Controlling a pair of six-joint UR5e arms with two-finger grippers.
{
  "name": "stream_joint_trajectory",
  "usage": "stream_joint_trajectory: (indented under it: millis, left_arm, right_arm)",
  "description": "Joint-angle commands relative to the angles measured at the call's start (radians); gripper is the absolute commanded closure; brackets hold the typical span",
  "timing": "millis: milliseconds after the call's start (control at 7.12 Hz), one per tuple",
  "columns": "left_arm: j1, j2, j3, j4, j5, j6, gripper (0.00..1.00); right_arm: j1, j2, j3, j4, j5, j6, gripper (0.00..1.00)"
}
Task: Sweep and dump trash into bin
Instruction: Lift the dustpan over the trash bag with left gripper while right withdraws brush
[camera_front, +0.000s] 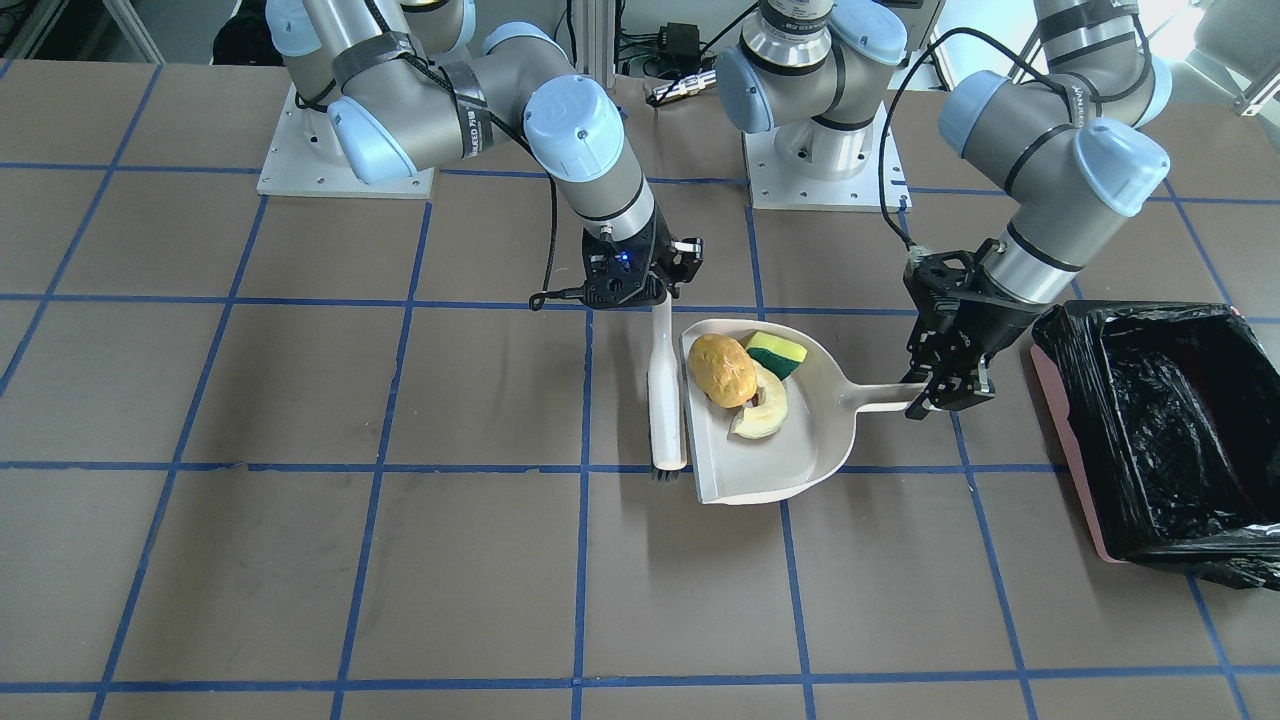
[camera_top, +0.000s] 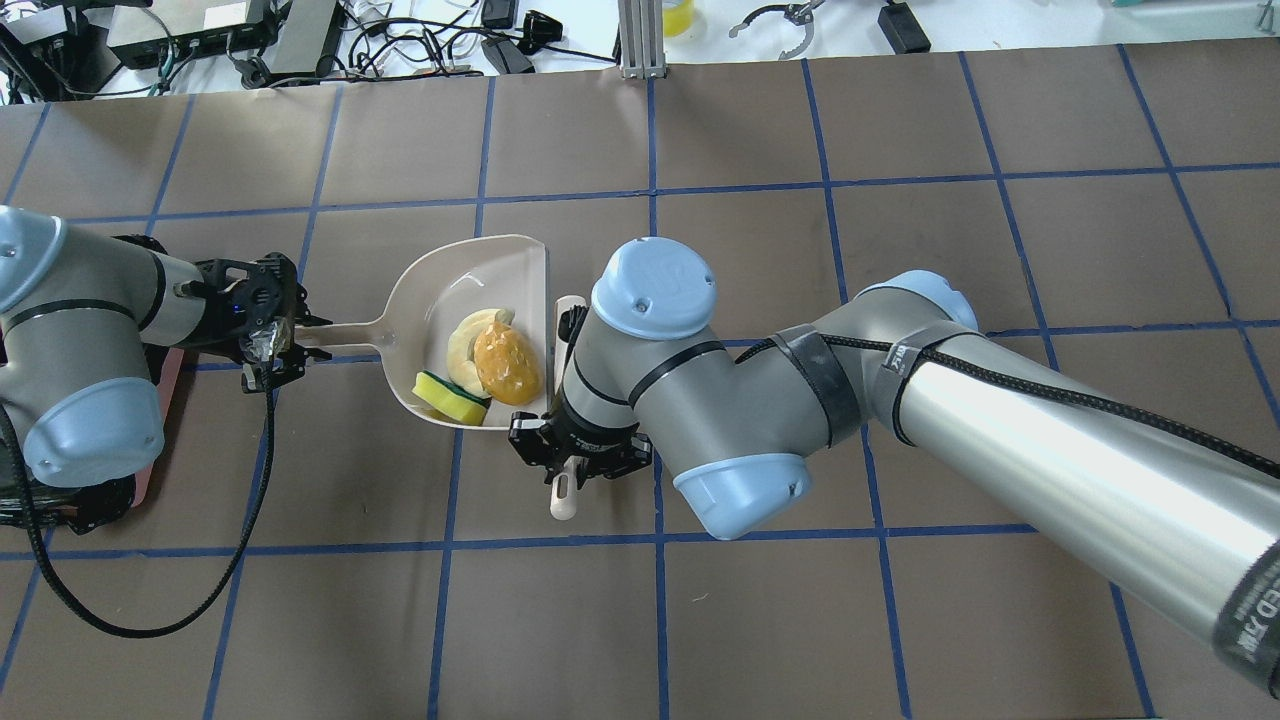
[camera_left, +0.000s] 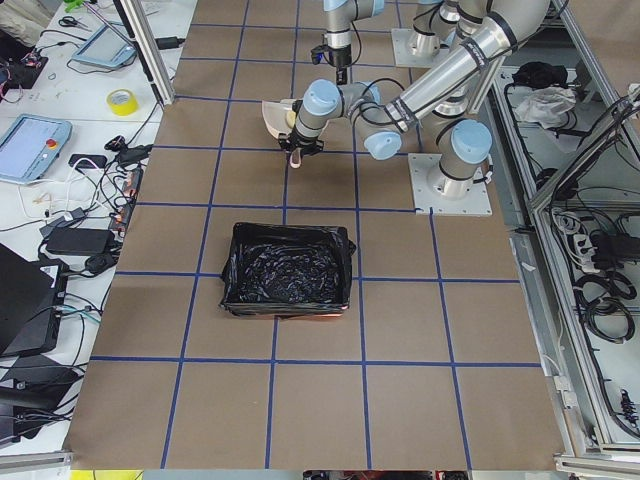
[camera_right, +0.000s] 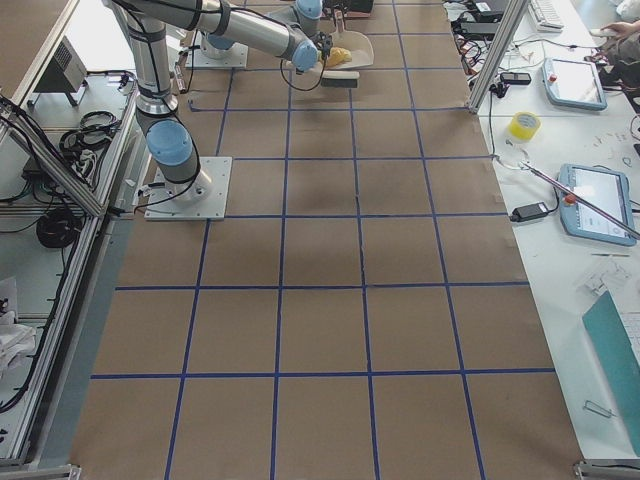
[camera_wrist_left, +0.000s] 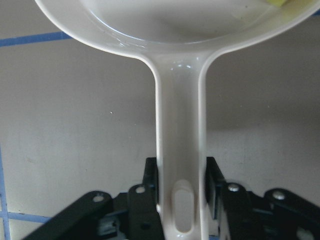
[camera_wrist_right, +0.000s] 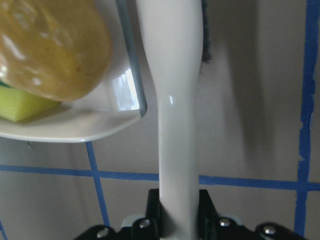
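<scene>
Three trash pieces (camera_front: 722, 370) are lying in one dustpan (camera_front: 790, 455), mid-frame, between the left hand (camera_front: 940, 398) gripping its handle (camera_front: 878, 393) and the right hand (camera_front: 655, 292) gripping one brush (camera_front: 666, 400); one bin (camera_front: 1078, 420) is sitting far right.

We are looking steeply down from across the brown gridded table (camera_front: 300, 400) and from overhead on the opposite side, both sharing the beige plastic dustpan (camera_front: 780, 460); distantly from each table end; closely from both wrists, against that dustpan.

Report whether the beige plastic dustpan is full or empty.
Full: the tan potato-like lump, pale cream crescent piece and yellow-green sponge block all lie inside the beige dustpan.
</scene>
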Motion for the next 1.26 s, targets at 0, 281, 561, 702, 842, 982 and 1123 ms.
stream_joint_trajectory:
  millis: [0, 281, 561, 702, 842, 982, 1123]
  left_arm:
    - [0.082, 0.0, 0.012, -0.089, -0.248, -0.037, 1.0]
    - [0.148, 0.0, 0.134, -0.295, -0.357, -0.1, 1.0]
    - [0.217, -0.005, 0.352, -0.62, -0.351, -0.039, 1.0]
    - [0.283, -0.008, 0.43, -0.76, -0.34, 0.036, 1.0]
    - [0.396, -0.015, 0.466, -0.836, -0.296, 0.121, 1.0]
    - [0.486, -0.02, 0.474, -0.844, -0.253, 0.171, 1.0]
    - [0.562, -0.037, 0.521, -0.841, -0.193, 0.223, 1.0]
  right_arm:
    - [-0.086, -0.026, -0.003, 0.069, -0.004, -0.11, 1.0]
    - [-0.236, -0.075, -0.003, 0.193, -0.018, -0.29, 1.0]
    - [-0.399, -0.087, 0.0, 0.271, -0.118, -0.503, 1.0]
    - [-0.506, -0.084, 0.0, 0.287, -0.122, -0.631, 1.0]
    - [-0.633, -0.075, -0.013, 0.282, -0.144, -0.771, 1.0]
    - [-0.767, -0.067, -0.03, 0.285, -0.158, -0.895, 1.0]
    - [-0.889, -0.04, -0.061, 0.292, -0.155, -1.01, 1.0]
